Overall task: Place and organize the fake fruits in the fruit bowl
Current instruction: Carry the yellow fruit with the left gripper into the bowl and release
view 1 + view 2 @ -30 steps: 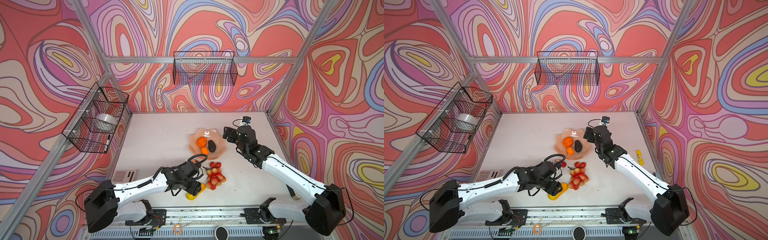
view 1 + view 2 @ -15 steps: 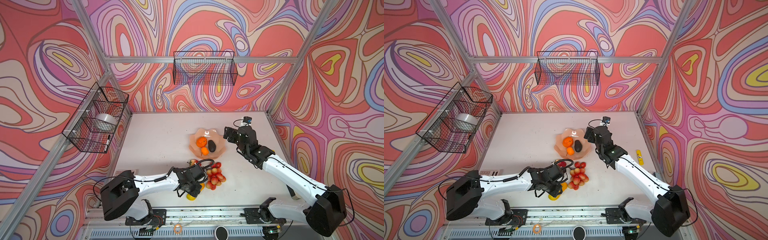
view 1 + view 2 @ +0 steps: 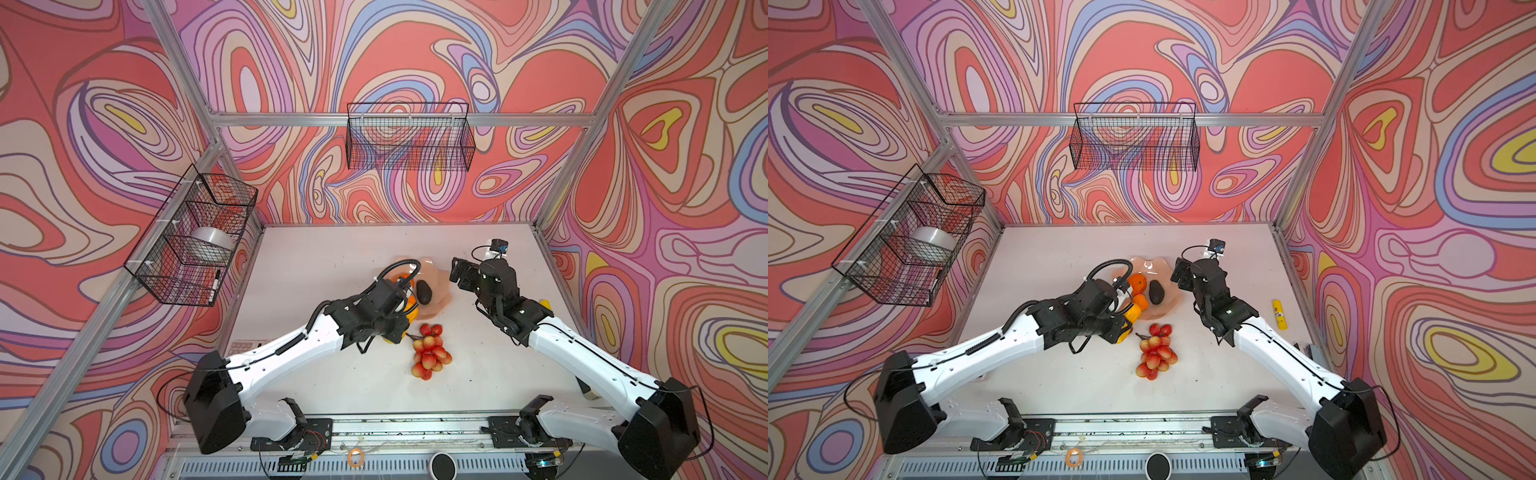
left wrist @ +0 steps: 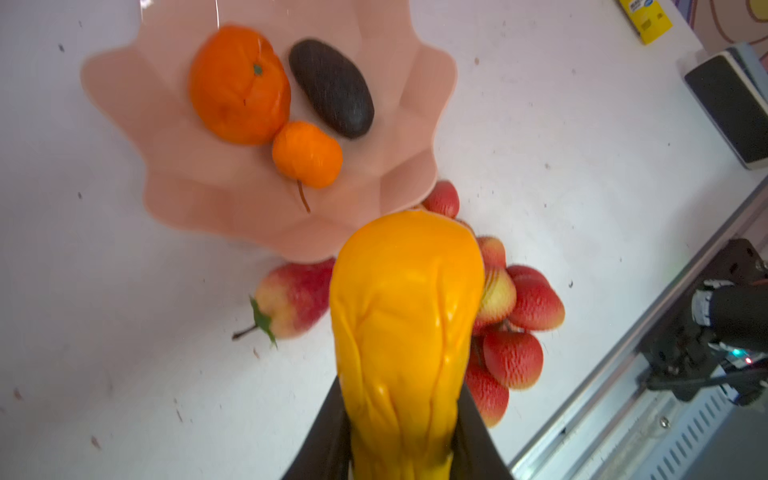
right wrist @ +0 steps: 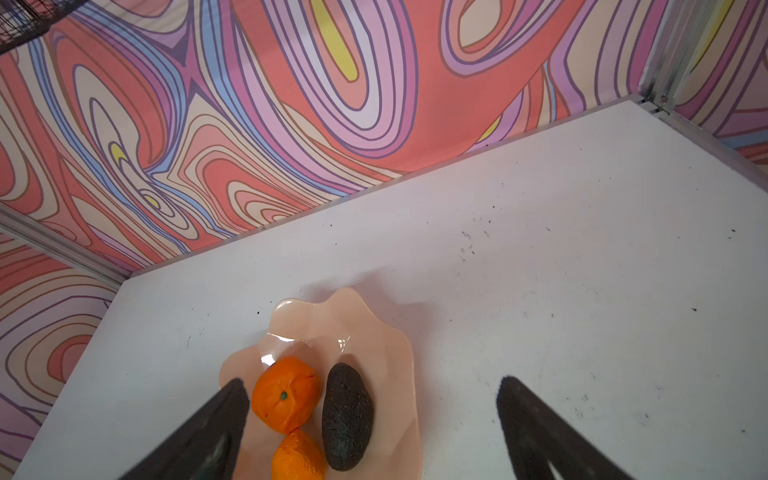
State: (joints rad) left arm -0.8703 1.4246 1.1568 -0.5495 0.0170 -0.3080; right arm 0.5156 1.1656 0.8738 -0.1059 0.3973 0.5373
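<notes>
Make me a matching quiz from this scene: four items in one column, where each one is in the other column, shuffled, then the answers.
1. avocado
2. yellow gourd-like fruit
3. lychee bunch
4. yellow tube

A. clamped in the left gripper
B. on the table, near its right edge
C. inside the fruit bowl
D. on the table, close beside that bowl

Pairs: 1-C, 2-A, 3-D, 4-B

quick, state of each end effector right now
left end effector: shut on the yellow-orange gourd-like fruit
right end effector: open, holding nothing
</notes>
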